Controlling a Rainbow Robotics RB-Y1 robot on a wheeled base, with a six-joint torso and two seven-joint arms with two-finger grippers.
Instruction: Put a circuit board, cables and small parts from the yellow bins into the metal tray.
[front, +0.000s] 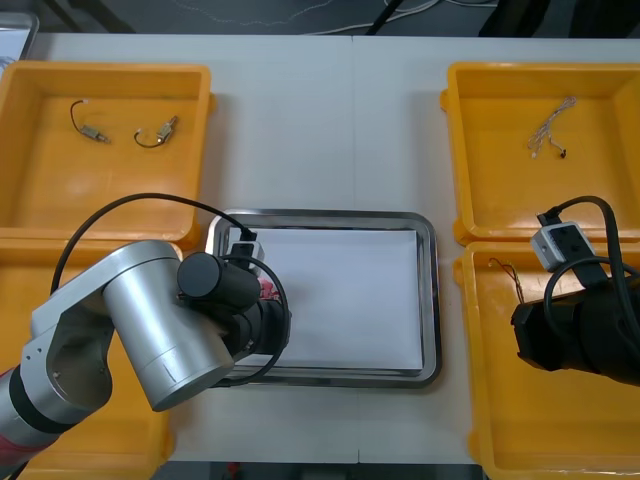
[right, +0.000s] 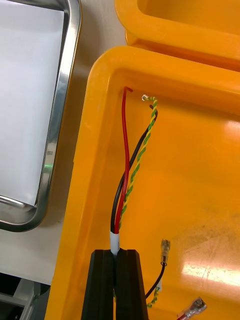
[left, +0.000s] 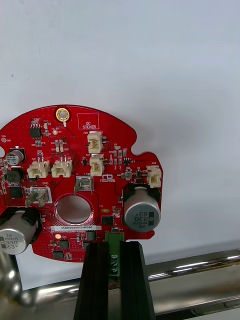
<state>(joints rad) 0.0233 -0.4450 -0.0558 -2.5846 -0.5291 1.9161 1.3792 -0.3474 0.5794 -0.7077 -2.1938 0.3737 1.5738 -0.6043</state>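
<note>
My left gripper (left: 114, 248) is shut on the green connector at the edge of a round red circuit board (left: 75, 170). The board sits over the white inside of the metal tray (front: 428, 300), close to its left rim; a sliver of the board (front: 268, 290) shows past the left arm in the front view. My right gripper (right: 118, 256) is shut on the white sleeve of a red, black and yellow-green cable bundle (right: 125, 165). The bundle is held up over the near right yellow bin (right: 200, 200), its ends near the corner next to the tray. I cannot tell whether the board touches the tray floor.
The far left bin (front: 30, 180) holds two small metal parts (front: 95, 132) with short black leads. A thin pale cable (front: 552, 128) lies in the far right bin. More cable ends with crimped terminals (right: 164, 248) lie beside my right fingers. The tray rim (left: 200, 272) runs behind the left fingers.
</note>
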